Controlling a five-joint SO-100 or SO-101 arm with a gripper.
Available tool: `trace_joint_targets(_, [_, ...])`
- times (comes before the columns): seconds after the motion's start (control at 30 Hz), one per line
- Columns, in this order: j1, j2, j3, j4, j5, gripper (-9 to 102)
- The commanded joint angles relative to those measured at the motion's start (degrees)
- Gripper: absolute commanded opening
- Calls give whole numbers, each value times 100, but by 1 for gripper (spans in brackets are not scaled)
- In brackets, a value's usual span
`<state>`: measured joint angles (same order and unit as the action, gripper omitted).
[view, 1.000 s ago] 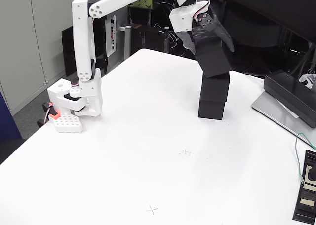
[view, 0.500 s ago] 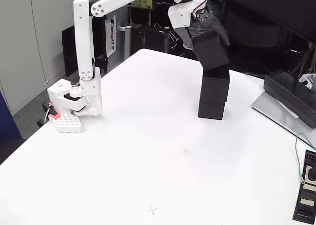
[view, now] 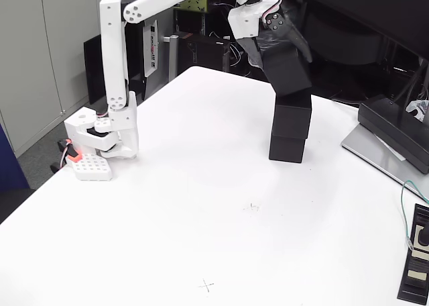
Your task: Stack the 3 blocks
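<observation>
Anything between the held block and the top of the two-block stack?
Nothing visible. The gripper holds the third block tilted, its lower edge right at the top of the upper stacked block, which sits on the bottom block. Whether they touch is unclear.

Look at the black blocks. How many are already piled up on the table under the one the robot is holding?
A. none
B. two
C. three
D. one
B: two black cubes sit one on the other on the white table, and the gripper holds the third block tilted right above them.
</observation>
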<state>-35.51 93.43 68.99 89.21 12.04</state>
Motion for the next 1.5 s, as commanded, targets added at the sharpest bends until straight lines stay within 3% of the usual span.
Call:
trace_joint_targets(0.0, [0,26,-105,9,53,1])
trace_joint_targets(0.53, [448,26,176,-70,-9,2])
trace_joint_targets(0.93, [448,26,185,-70,-18,25])
trace_joint_targets(1.47, [439,26,141,-70,-26,27])
